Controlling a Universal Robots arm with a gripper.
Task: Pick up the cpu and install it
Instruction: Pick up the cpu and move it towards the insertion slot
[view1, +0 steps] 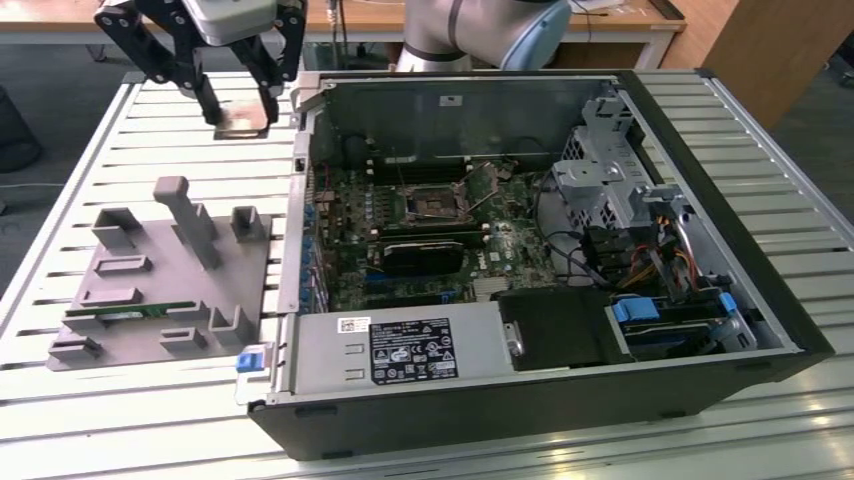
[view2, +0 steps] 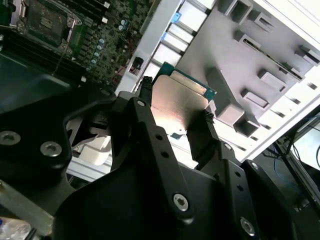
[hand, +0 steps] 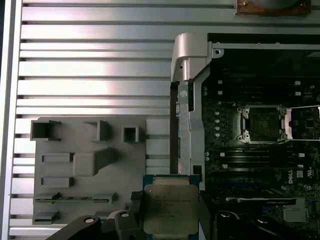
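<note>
Cpu: You have the cpu (view1: 244, 122) off the table, pinched by two opposite edges; its dull silver top faces the first wrist view (hand: 170, 207).
Gripper: Your gripper (view1: 242, 110) is clenched on the cpu, with one black finger (view2: 150, 130) against each side.
Position: In the exterior view, the chip hangs above the slatted table (view1: 80, 160), just to that view's left of the open computer case (view1: 747, 230).
Fixture: The grey fixture (view1: 160, 290) lies on the table beside the case, with a thin green memory stick (view1: 127, 311) lying in it.
Socket: The socket (hand: 263, 122) sits on the motherboard inside the case, its retaining frame swung open, well apart from the cpu.
</note>
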